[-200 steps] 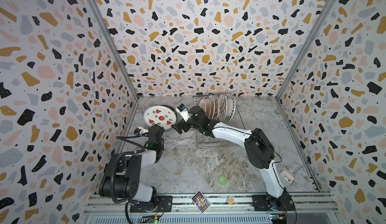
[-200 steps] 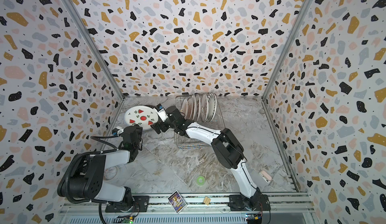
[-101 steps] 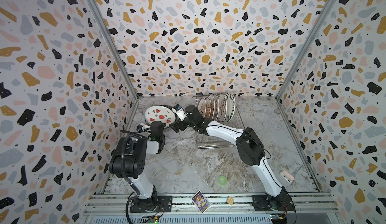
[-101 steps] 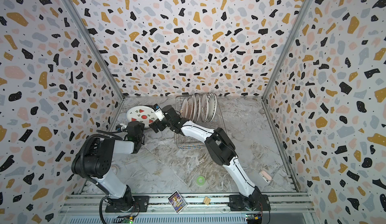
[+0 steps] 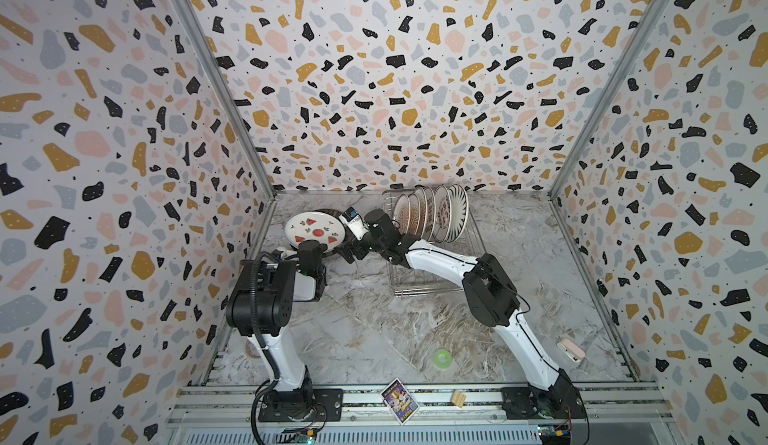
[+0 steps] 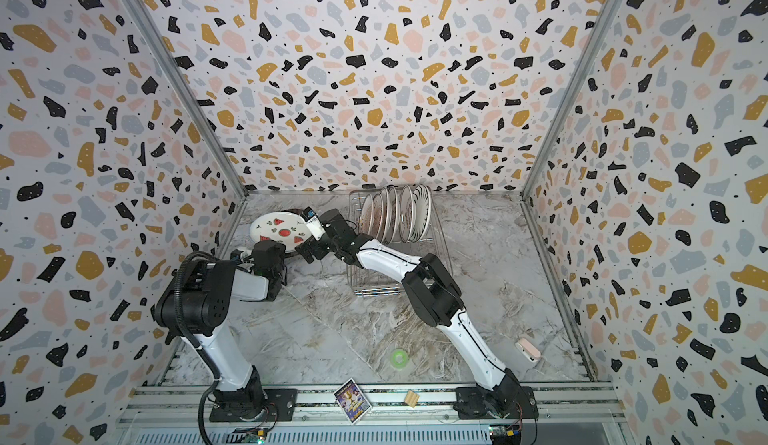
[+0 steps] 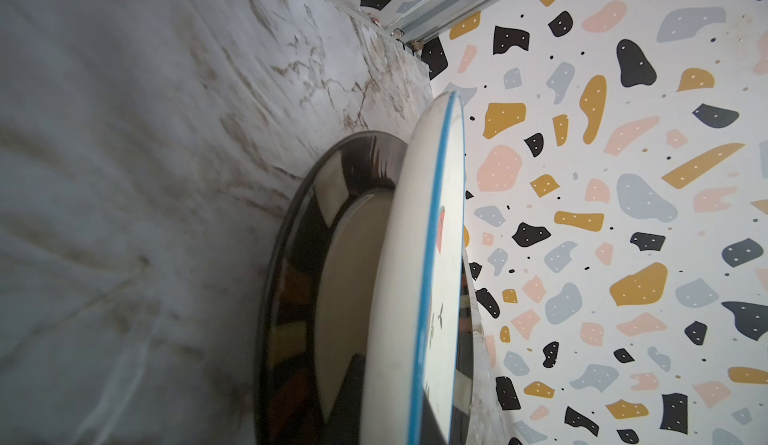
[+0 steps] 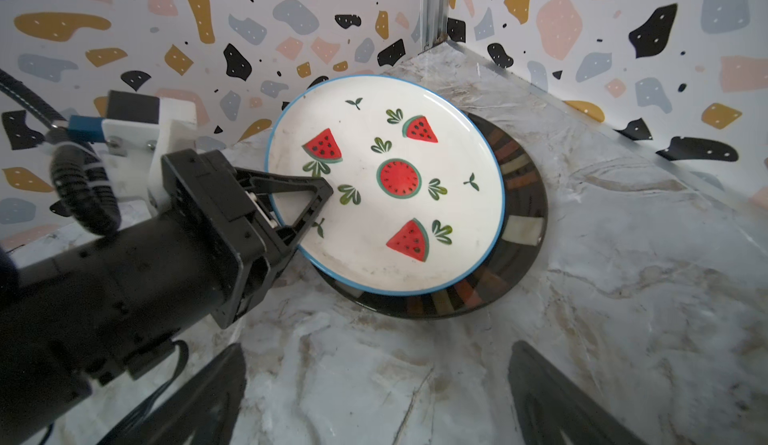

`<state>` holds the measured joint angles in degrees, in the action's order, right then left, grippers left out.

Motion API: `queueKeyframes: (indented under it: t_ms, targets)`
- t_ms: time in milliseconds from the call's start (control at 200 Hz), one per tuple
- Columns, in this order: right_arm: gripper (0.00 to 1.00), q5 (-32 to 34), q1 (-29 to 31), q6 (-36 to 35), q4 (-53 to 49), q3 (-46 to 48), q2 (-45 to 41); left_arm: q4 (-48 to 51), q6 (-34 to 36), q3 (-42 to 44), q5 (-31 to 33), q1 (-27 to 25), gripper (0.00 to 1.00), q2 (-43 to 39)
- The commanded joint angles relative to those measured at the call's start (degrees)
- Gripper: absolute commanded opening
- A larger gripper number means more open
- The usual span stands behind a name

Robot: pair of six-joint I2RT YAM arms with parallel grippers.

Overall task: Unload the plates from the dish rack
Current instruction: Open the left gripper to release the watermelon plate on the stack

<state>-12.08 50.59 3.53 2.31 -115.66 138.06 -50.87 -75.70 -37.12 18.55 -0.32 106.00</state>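
A white plate with red watermelon slices hangs tilted in the far left corner, its far edge over a dark-rimmed plate that lies flat on the table. My left gripper is shut on the watermelon plate's near rim, one finger on top and one beneath. In both top views this plate sits left of the dish rack, where several plates stand upright. My right gripper hovers open and empty over the table just in front of the two plates.
The left and back walls close in round the corner plates. Near the front of the table lie a small green ring, a picture card, a wooden block and a pink object.
The left arm's elbow has moved forward and down while its gripper kept the watermelon plate over the dark plate. The right gripper has shifted a little left, closer to the plates.
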Motion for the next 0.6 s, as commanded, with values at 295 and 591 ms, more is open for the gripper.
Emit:
queueKeyframes:
  t_ms: [295,591]
  targets:
    - [0.99,2.0,-0.1,-0.5,-1.3,-0.5,-2.1,1.1,4.4,-5.7,-1.1,0.1,0.38,-0.6]
    - [0.99,2.8,-0.1,-0.2,-0.3,2.3,-4.2,1.8,5.1,-3.1,1.3,0.2,0.46,-1.8]
